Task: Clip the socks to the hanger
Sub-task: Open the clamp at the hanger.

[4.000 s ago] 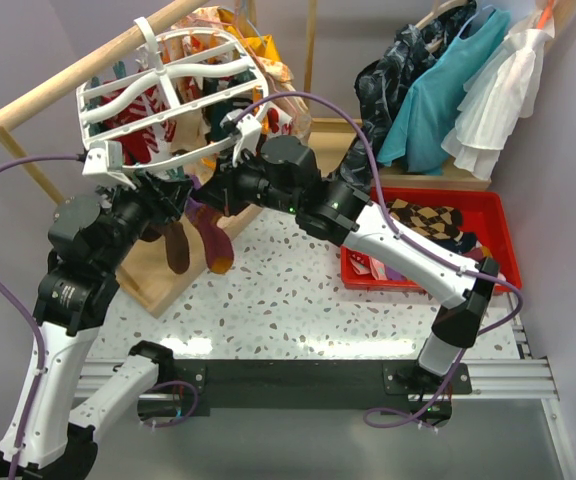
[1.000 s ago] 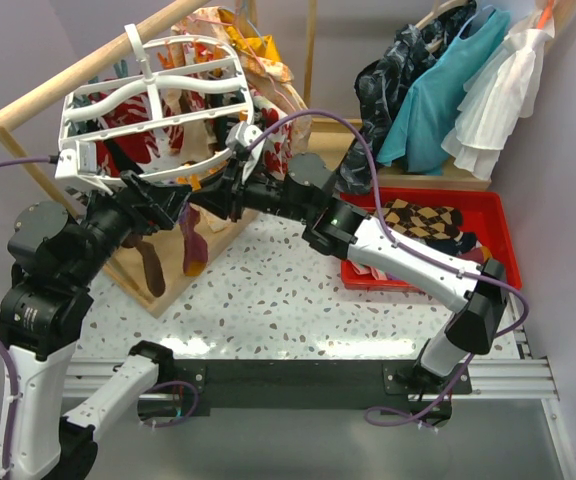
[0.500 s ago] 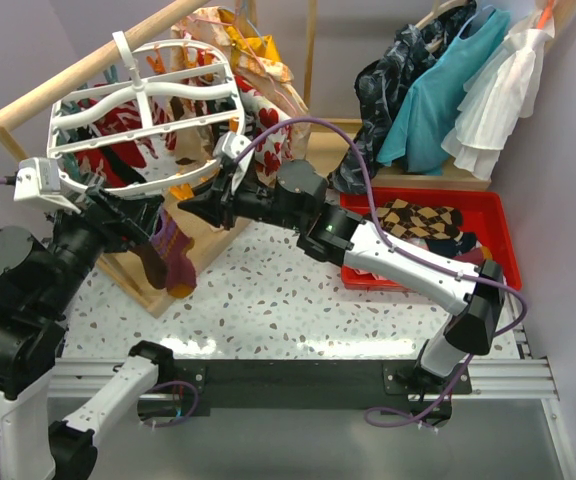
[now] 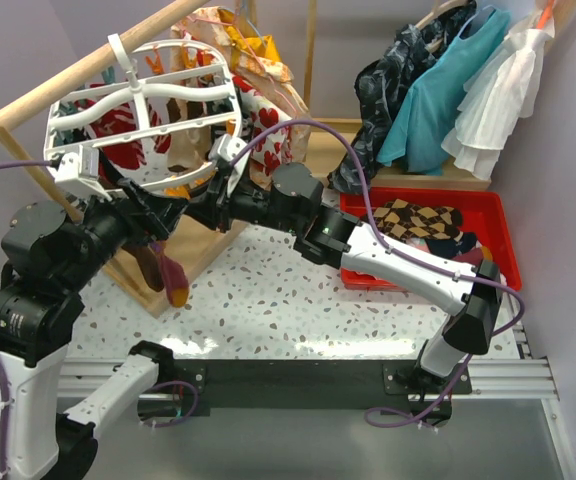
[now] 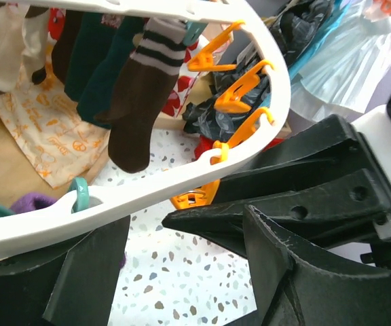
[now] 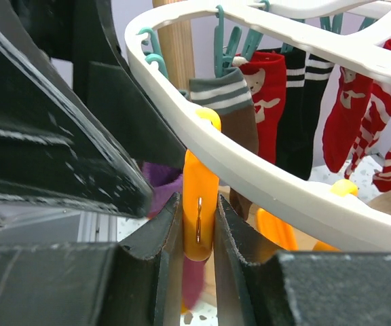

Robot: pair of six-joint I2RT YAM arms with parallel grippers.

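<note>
- Under the wooden rail [image 4: 78, 70] at the far left, the hanger [image 5: 148, 187] hung as a white oval frame with spokes, with teal and orange clips along its rim
- Your right gripper [image 6: 197, 210] was closed on an orange clip [image 6: 197, 170] at that rim, pinching its sides
- Your left gripper [image 5: 182, 234] sat just beneath the rim with its jaws apart; they held nothing
- The purple sock [image 4: 171, 268] with its orange toe dangled just below both grippers, and purple cloth showed behind the pinched clip
- Judging by its droop, it was soft, limp and light, so the cuff edge looked the best place to take it
- The frame looked stiff yet free to swing, so its rim wanted steadying
- More socks [image 4: 423, 220] lay in the red tray [image 4: 488, 205] on your right
</note>
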